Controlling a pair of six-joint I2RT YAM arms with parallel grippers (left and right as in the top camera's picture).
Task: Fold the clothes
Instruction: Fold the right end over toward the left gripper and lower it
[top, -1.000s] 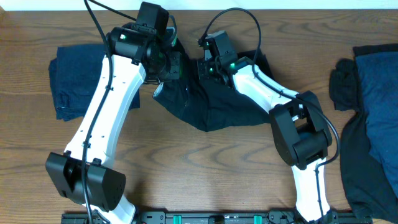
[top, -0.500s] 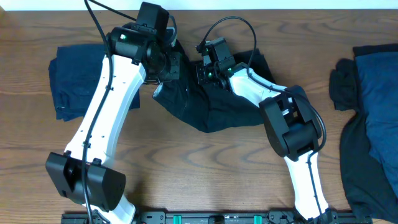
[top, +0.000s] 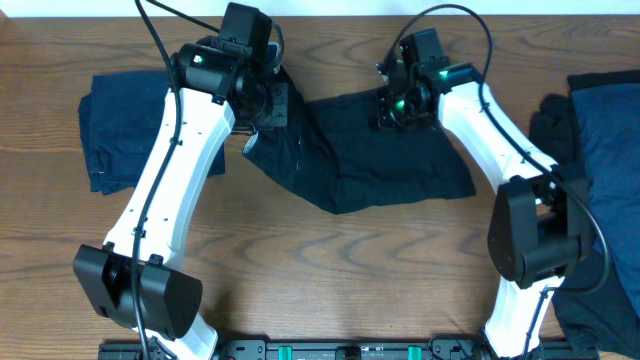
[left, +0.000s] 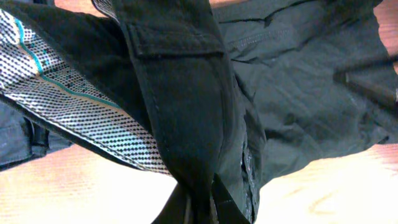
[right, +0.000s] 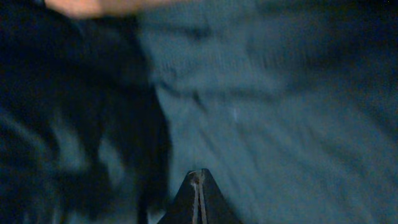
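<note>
The black shorts-like clothes lie spread across the middle of the table. My left gripper holds their left end lifted, and the cloth hangs down from it. In the left wrist view the left gripper is shut on a bunched black fold, with the pale dotted waistband strip turned outward to the left. My right gripper is over the shorts' upper edge. In the right wrist view the right gripper is shut, its tips just above dim flat cloth, with nothing visible between them.
A folded navy garment lies at the left, beside the left arm. At the right edge a navy garment lies on black cloth. Bare wood shows in front of the shorts.
My right gripper has swung right from beside the left gripper to the middle of the shorts' upper edge, uncovering more of the cloth. The left gripper has held still with its fold.
</note>
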